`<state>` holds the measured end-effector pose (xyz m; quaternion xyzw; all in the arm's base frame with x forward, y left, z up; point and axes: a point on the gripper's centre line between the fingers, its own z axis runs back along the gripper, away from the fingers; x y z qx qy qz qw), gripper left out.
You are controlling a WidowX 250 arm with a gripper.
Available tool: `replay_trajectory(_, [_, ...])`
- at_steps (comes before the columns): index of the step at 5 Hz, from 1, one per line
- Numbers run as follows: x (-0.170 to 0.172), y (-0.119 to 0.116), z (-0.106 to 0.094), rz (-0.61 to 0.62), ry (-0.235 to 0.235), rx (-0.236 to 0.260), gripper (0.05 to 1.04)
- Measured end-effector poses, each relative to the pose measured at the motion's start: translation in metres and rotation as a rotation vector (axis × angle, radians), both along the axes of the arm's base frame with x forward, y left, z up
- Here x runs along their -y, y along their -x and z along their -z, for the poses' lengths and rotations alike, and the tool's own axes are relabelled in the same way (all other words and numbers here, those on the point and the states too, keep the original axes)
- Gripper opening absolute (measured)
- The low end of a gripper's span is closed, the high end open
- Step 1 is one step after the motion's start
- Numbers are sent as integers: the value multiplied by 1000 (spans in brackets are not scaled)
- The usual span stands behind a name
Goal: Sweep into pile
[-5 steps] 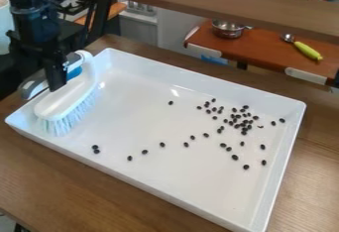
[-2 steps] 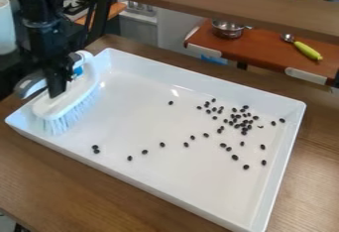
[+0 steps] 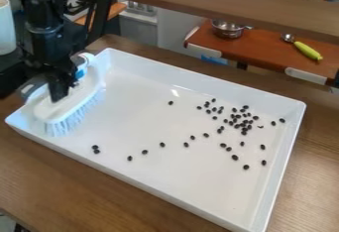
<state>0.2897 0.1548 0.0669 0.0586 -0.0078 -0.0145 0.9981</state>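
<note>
Table (image 3: 39, 171): brown wood grain | wooden shelf board (image 3: 218, 2) spans the upper area | beyond: reddish-brown side table (image 3: 265, 50) bearing metal pot (image 3: 228, 29) and green-handled scoop (image 3: 307, 50) | white cabinet (image 3: 171, 28) left of it

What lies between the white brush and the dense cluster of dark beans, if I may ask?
Mostly bare tray floor, plus a few scattered dark beans, in the camera view.

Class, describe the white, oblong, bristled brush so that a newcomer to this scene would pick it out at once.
On the brown wooden table sits a large, white, rectangular tray with raised walls. At its left end in the picture, below the black gripper, is the brush, its pale bristles downward. Unlike the small, dark, roundish beans scattered beside it, it is large and white.
</note>
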Motion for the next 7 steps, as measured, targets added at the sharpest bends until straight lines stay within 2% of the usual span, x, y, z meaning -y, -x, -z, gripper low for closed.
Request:
replay_trajectory(3, [66,11,3,56,58,-72,486])
replay_trajectory(7, [160,3,9,12,57,-59,486])
